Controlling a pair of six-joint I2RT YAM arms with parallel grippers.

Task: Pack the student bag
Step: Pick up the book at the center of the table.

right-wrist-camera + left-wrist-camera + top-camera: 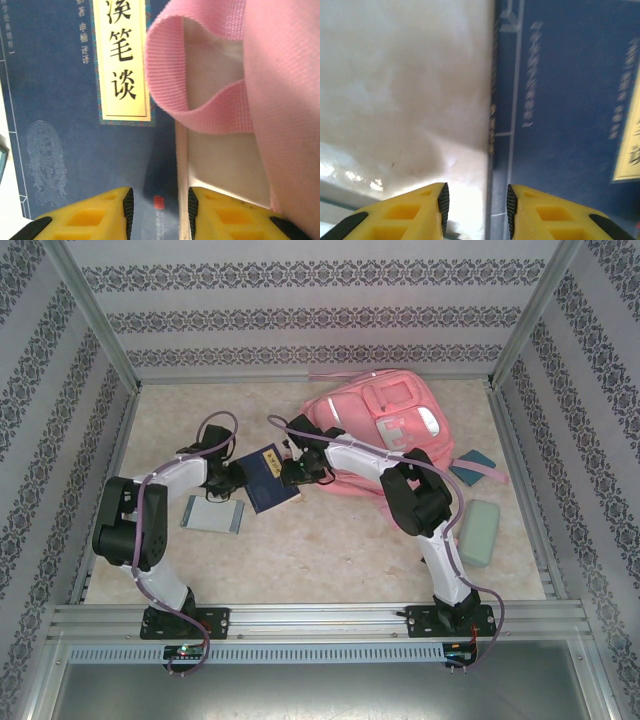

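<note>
The student bag (375, 425) is soft pink cloth, and its strap (210, 120) is a coarse ribbed weave. The book (268, 480) has a matt navy paper cover with a cream printed label (122, 60). The bench (330, 550) is smooth, pale and marbled, with a faint gloss. The left gripper (476, 202) and right gripper (161, 207) are smooth yellow plastic with black ribbed pads (443, 200). The frame rails (320, 618) are brushed metal.
</note>
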